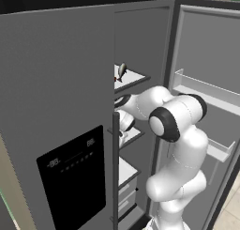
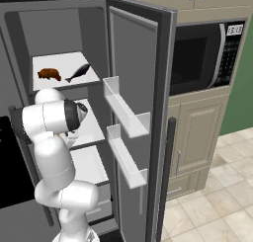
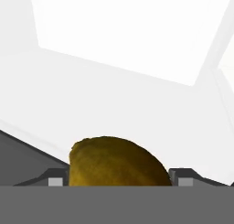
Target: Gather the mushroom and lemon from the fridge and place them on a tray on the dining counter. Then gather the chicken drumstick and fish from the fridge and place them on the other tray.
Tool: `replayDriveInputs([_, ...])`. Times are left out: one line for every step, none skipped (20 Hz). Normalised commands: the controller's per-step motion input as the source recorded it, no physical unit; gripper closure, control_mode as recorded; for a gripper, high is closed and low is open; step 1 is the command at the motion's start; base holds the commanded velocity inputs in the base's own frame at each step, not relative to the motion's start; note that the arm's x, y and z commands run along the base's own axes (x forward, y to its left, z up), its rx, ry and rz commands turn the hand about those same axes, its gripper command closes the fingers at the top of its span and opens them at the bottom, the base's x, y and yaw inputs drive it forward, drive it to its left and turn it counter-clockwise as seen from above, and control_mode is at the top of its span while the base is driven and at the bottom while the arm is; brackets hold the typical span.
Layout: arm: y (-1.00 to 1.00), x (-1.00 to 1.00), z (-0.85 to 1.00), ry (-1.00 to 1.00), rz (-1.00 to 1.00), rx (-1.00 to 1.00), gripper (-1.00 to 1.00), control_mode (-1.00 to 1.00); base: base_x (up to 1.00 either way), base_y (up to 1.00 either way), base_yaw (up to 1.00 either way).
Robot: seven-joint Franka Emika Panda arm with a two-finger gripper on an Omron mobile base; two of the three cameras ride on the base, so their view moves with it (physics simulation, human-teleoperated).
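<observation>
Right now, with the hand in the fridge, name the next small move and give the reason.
Probably finish closing the gripper on the lemon, then lift it slightly. In the hand view the lemon sits between the two fingertips, one on each side, resting on the white shelf; whether the pads already touch it cannot be told. The drumstick and fish lie on the shelf above.

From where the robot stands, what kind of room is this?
A home kitchen, it seems. The arm reaches into an open fridge with a fish on a shelf, and a built-in microwave sits among wooden cabinets above a tiled floor.
</observation>
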Motion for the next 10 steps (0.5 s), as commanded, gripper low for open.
replayDriveInputs([0.10, 0.00, -0.23, 0.10, 0.00, 0.00, 1.00, -1.00, 0.00, 0.00, 0.00])
replayDriveInputs([0.00, 0.00, -0.23, 0.09, 0.00, 0.00, 1.00, -1.00, 0.00, 0.00, 0.00])
replayDriveInputs([0.00, 0.00, -0.17, 0.04, 0.00, 0.00, 1.00, -1.00, 0.00, 0.00, 0.00])
replayDriveInputs([0.00, 0.00, -0.18, 0.05, 0.00, -0.01, 1.00, -1.00, 0.00, 0.00, 0.00])
replayDriveInputs([0.00, 0.00, -0.21, 0.00, 0.00, 0.00, 1.00, -1.00, 0.00, 0.00, 0.00])
replayDriveInputs([0.00, -0.06, -0.20, 0.00, 0.00, 0.00, 1.00, -1.00, 0.00, 0.00, 0.00])
replayDriveInputs([0.00, -0.19, -0.19, -0.06, 0.00, 0.00, 1.00, -1.00, 0.00, 0.00, 0.00])
replayDriveInputs([0.00, -0.32, -0.17, -0.10, 0.00, 0.00, 1.00, -1.00, 0.00, 0.00, 0.00])
replayDriveInputs([0.00, -0.35, -0.18, -0.10, 0.00, 0.00, 1.00, -1.00, 0.00, 0.00, 0.00])
replayDriveInputs([-0.04, -0.46, -0.14, -0.13, -0.01, 0.00, 1.00, -1.00, 0.00, 0.00, 0.00])
